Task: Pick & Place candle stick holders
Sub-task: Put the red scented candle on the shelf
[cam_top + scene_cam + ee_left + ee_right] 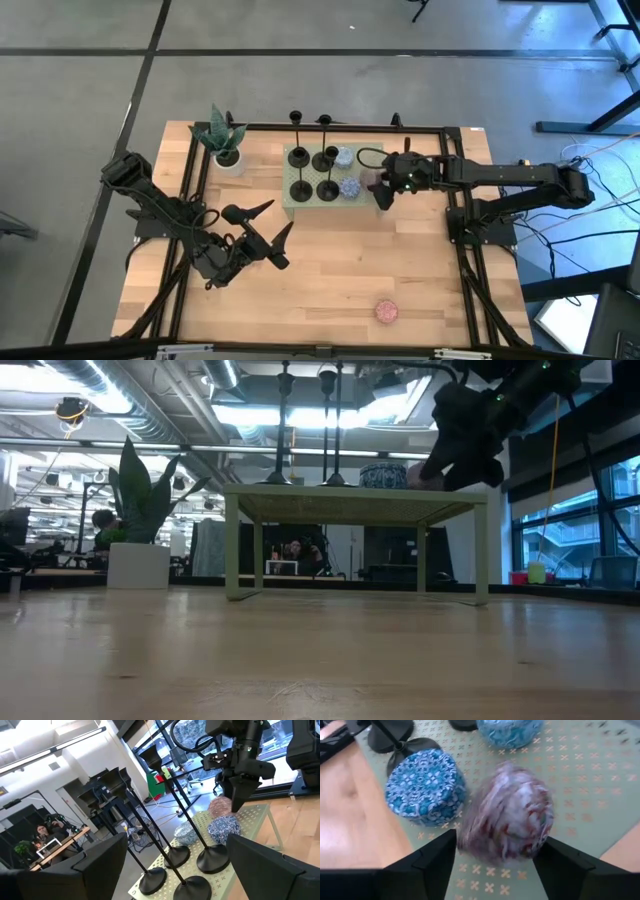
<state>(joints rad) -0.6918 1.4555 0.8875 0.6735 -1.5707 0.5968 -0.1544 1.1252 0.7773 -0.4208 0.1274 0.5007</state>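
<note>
Four matte-black candle stick holders (300,190) (328,189) (297,155) (323,160) stand by their disc bases on a low pale-green stand (313,174) at the table's far middle. They also show in the left wrist view (215,857). My right gripper (383,195) is open over the stand's right end. A speckled pink puck (507,822) lies between its fingers, and its image is smeared. My left gripper (280,218) is open and empty above the table's left middle, pointing toward the stand. My right gripper's fingers (432,862) stand on either side of the pink puck (507,822), pointing down from above. I cannot tell whether they touch it. The puck shows low over the stand's top (580,780), to the right of a blue puck.
Two blue patterned pucks (349,186) (345,157) sit on the stand beside the holders. A second pink puck (387,311) lies on the bare wood near the front edge. A potted green plant (225,140) stands at the far left. A black frame borders the table.
</note>
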